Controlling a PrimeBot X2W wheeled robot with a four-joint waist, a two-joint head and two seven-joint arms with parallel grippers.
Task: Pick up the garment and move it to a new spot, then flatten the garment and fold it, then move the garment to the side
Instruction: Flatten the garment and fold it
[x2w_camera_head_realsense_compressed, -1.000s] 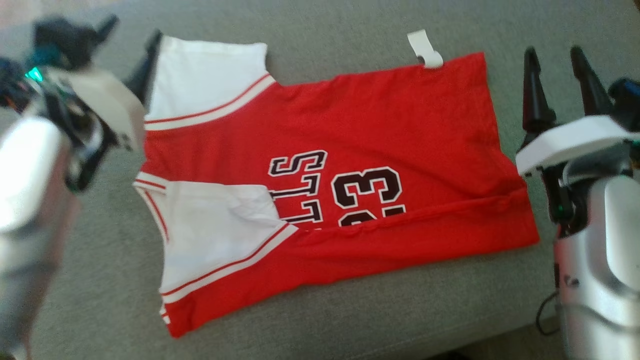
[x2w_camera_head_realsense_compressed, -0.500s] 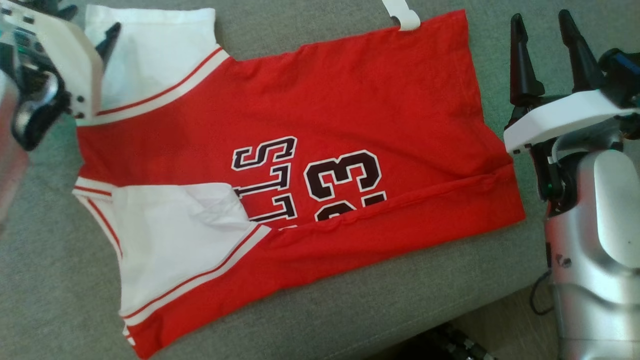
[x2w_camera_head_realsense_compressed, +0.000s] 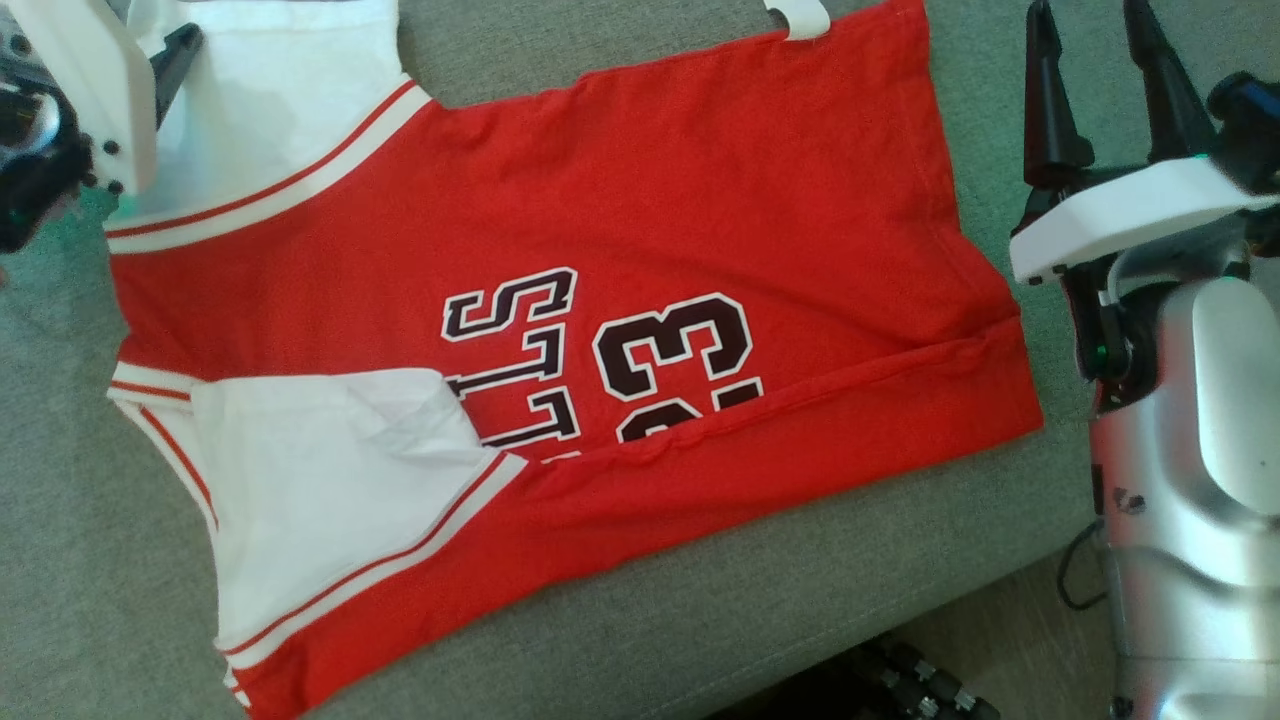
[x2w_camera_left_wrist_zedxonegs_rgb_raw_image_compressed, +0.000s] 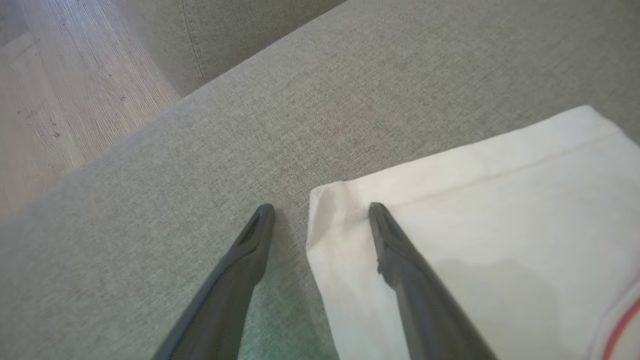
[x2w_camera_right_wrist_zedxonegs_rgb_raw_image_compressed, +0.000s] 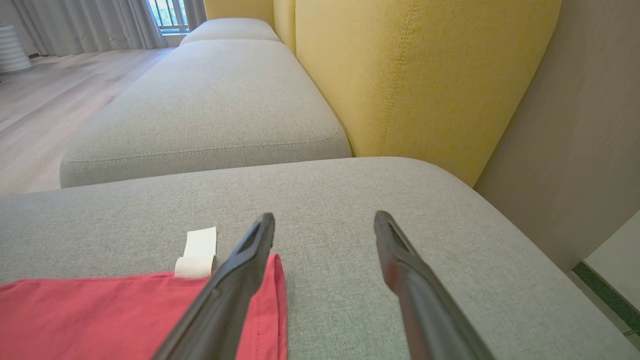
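Note:
The garment (x2w_camera_head_realsense_compressed: 620, 200) is a red jersey with white sleeves and black lettering, spread flat on the grey sofa cushion (x2w_camera_head_realsense_compressed: 700, 610), its near long edge folded over. A white label (x2w_camera_head_realsense_compressed: 800, 18) sticks out at its far edge. My left gripper (x2w_camera_left_wrist_zedxonegs_rgb_raw_image_compressed: 320, 207) is open at the far white sleeve (x2w_camera_left_wrist_zedxonegs_rgb_raw_image_compressed: 500, 210): one finger (x2w_camera_left_wrist_zedxonegs_rgb_raw_image_compressed: 395, 250) is over the sleeve's corner, the other over bare cushion. In the head view one of its fingers (x2w_camera_head_realsense_compressed: 175, 55) shows at the top left. My right gripper (x2w_camera_head_realsense_compressed: 1088, 15) is open and empty beside the garment's hem corner (x2w_camera_right_wrist_zedxonegs_rgb_raw_image_compressed: 272, 300), over the cushion.
A yellow back cushion (x2w_camera_right_wrist_zedxonegs_rgb_raw_image_compressed: 425, 75) rises behind the seat, with a second grey seat cushion (x2w_camera_right_wrist_zedxonegs_rgb_raw_image_compressed: 210, 100) beyond. Wood floor (x2w_camera_left_wrist_zedxonegs_rgb_raw_image_compressed: 60, 90) lies past the cushion's edge. A wall (x2w_camera_right_wrist_zedxonegs_rgb_raw_image_compressed: 575, 125) stands to the right. The cushion's front edge (x2w_camera_head_realsense_compressed: 850, 620) runs near the garment.
The whole head picture has shifted, so the garment sits higher and further left in it. Both grippers stay open beside the garment's two ends. The garment itself has not moved.

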